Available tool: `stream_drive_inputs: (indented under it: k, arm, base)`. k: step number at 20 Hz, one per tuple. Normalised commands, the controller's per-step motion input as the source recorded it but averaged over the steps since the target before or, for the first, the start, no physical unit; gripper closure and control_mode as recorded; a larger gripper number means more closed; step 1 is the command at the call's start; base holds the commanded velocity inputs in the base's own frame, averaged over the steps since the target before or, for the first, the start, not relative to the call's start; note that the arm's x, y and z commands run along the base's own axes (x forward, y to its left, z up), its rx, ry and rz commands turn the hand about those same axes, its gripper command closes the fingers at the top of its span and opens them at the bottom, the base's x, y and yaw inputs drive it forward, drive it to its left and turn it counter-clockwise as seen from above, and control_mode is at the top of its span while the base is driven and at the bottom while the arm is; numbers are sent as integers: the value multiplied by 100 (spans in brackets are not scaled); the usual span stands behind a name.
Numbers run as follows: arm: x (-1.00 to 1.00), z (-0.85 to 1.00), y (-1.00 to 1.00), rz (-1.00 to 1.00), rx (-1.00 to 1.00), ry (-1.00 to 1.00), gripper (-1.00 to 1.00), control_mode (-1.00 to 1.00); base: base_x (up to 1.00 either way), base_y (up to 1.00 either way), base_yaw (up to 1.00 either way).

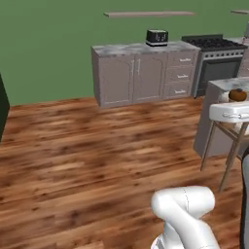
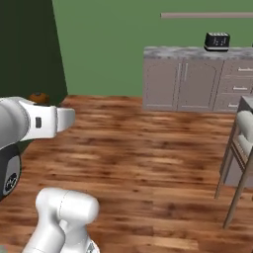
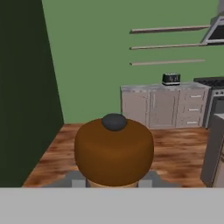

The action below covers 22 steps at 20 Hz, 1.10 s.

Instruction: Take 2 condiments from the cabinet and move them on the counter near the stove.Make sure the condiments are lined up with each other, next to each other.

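Note:
A brown condiment bottle [image 3: 113, 153] with a dark grey cap fills the lower middle of the hand view, and my gripper [image 3: 113, 180] is shut on it, the fingertips mostly hidden behind its body. In the right base view the same bottle [image 2: 38, 98] peeks out behind my raised white forearm at the left. The stove [image 1: 216, 44] stands at the far right against the green wall, with the marble counter [image 1: 126, 49] on taupe drawers just left of it. The cabinet is out of view.
A black toaster-like box [image 1: 156, 37] sits on the counter. A white stool [image 1: 231, 113] and an island corner stand at the right. Wooden floor [image 1: 97, 146] lies open between me and the counter. A dark green wall [image 3: 22, 87] rises on my left.

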Motion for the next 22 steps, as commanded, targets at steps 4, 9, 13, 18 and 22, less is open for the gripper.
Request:
stream_drive_inputs:
  k: [4, 9, 13, 18, 22]
  arm:
    - [0, 0, 0, 0, 0, 0, 100, 100]
    - [0, 0, 0, 0, 0, 0, 100, 100]
    - [0, 0, 0, 0, 0, 0, 100, 100]
    - [0, 0, 0, 0, 0, 0, 100, 100]
    - [0, 0, 0, 0, 0, 0, 100, 100]
  base:
    - [100, 25, -25]
    - [100, 40, -20]
    - [100, 51, -25]
    - [100, 44, -27]
    - [100, 46, -29]
